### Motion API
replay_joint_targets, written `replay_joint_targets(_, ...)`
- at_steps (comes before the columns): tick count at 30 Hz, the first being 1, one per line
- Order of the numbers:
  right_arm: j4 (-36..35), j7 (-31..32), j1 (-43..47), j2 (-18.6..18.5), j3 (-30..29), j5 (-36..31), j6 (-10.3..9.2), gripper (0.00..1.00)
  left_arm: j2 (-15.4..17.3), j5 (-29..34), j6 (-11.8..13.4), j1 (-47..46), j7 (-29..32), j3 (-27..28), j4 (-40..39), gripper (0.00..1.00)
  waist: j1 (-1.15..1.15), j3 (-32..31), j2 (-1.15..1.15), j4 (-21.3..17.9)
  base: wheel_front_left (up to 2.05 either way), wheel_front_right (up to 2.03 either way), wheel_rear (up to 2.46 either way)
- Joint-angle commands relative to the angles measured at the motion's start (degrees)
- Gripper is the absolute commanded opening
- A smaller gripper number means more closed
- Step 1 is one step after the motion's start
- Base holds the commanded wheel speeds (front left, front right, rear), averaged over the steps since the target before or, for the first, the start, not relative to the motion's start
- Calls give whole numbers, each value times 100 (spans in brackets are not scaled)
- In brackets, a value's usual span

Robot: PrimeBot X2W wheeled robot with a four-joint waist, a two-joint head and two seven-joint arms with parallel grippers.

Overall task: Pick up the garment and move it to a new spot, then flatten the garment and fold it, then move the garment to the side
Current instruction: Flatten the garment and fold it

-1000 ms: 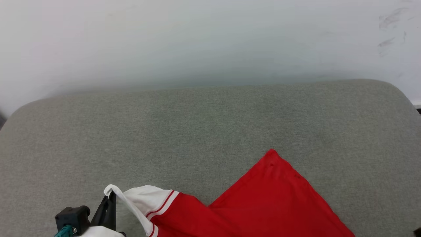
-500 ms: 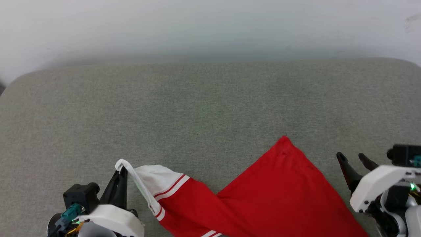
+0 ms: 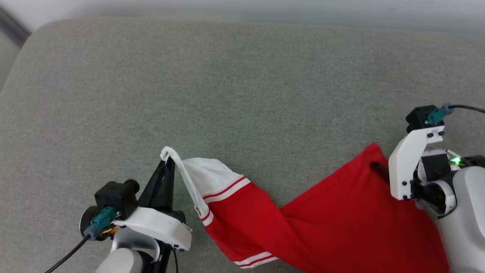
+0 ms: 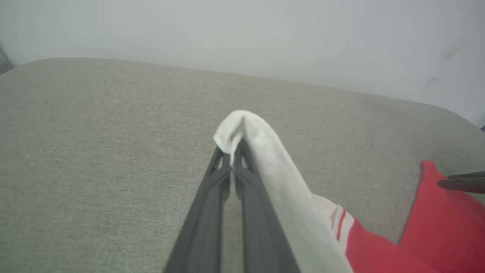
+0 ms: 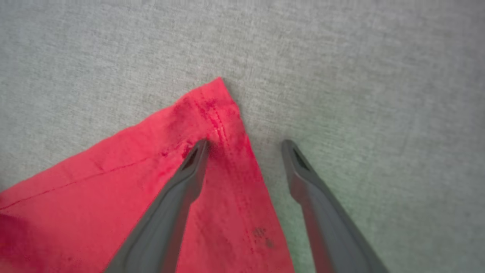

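Observation:
The garment [image 3: 333, 212] lies on a grey fabric surface [image 3: 242, 94], twisted in the middle, with red body cloth at the right and a white striped-trim sleeve [image 3: 212, 178] at the left. My left gripper [image 3: 166, 163] is shut on the sleeve's edge and lifts it; in the left wrist view the white cloth [image 4: 265, 151] drapes over its closed tips [image 4: 229, 149]. My right gripper [image 5: 244, 146] is open over the garment's red hemmed corner [image 5: 212, 102]. One finger [image 5: 189, 167] rests on the red cloth, the other [image 5: 303, 170] over bare grey fabric. Nothing is pinched there.
The grey padded surface stretches far ahead and to both sides, with rounded far corners. A pale wall [image 4: 227, 30] rises behind it. A dark gap [image 3: 13, 22] shows past the far left corner.
The head camera has tilted down, shifting the whole picture. My right gripper came into view, opened wide and settled over the red corner. The left gripper still holds the white sleeve.

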Motion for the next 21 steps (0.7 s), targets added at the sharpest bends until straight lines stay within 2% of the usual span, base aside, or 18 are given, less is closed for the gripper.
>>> replay_joint_targets(1, 162, -8, -158, -18, 84, -54, -2, 100, -47, 16, -46, -147, -37, -17, 16, 0, -1, 235, 0, 191, 0, 0, 0)
replay_joint_targets(5, 791, 201, -134, 41, 392, 22, -2, 100, -85, -71, -116, -212, 32, -68, 144, 0, -1, 286, 0, 213, 0, 0, 0)
replay_joint_targets(6, 919, 232, -95, 75, 433, 94, -2, 57, -96, -96, -121, -210, 77, -84, 191, 0, -1, 263, 0, 216, 0, 0, 0)
replay_joint_targets(7, 1022, 249, -84, 96, 473, 148, -1, 0, -113, -128, -132, -208, 89, -78, 212, 0, -1, 243, 0, 215, 0, 0, 0)
replay_joint_targets(12, 1146, 34, -97, 7, 622, 332, -1, 0, -77, -205, -84, -50, 115, -47, 318, 0, -1, -20, 0, 142, 0, 0, 0)
replay_joint_targets(21, 746, -655, -221, -58, 559, 609, -2, 0, 186, -310, 20, 87, 230, 147, 391, 0, -1, -932, 0, -188, 0, 0, 0)
